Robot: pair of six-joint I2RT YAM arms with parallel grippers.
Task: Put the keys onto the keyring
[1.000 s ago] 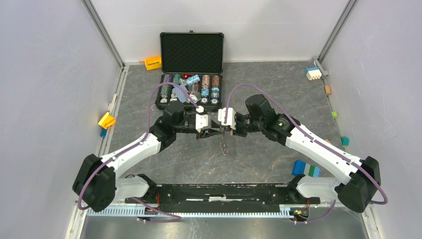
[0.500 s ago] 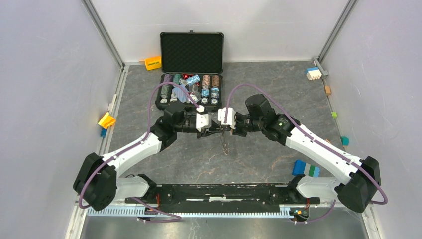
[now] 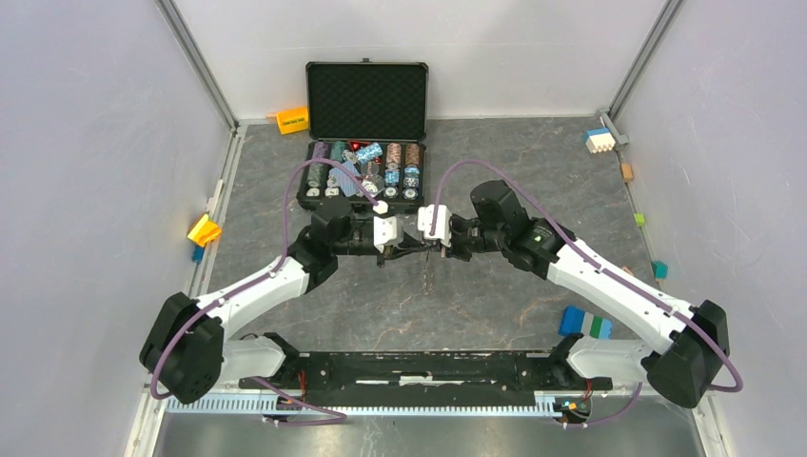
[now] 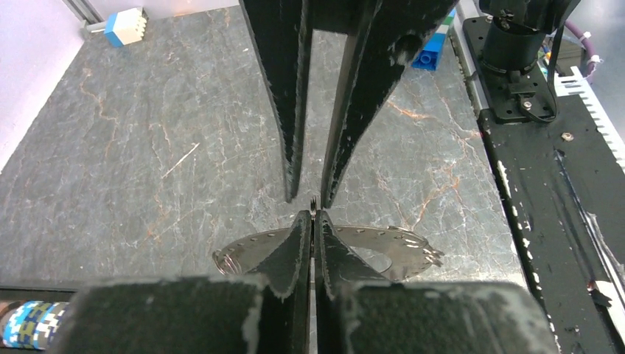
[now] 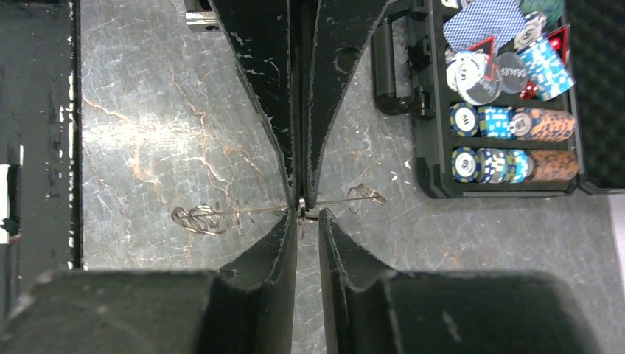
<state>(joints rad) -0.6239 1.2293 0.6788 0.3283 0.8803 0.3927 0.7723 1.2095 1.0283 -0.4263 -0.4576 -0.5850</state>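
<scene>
The keyring [image 3: 426, 273] is a flat grey toothed ring that hangs edge-down between my two grippers, above the table's middle. My left gripper [image 3: 411, 249] is shut on its upper edge. In the left wrist view the gripper [image 4: 313, 220] pinches the ring [image 4: 383, 247]. My right gripper [image 3: 430, 249] faces it tip to tip. Its jaws [image 5: 307, 217] stand slightly apart around a tiny wire loop [image 5: 302, 210] at the ring's edge [image 5: 250, 212]. Small wire loops [image 5: 199, 219] hang at both ends of the ring. No key shows clearly.
An open black case [image 3: 365, 143] of poker chips [image 5: 508, 122] lies just beyond the grippers. Toy blocks sit round the edges: blue [image 3: 582, 322], yellow [image 3: 204, 229], orange [image 3: 292, 120], white and blue [image 3: 599, 140]. The black base rail [image 3: 409, 367] runs along the near edge.
The left gripper's fingers have drawn together on the keyring. Both wrists and the hanging ring have barely moved.
</scene>
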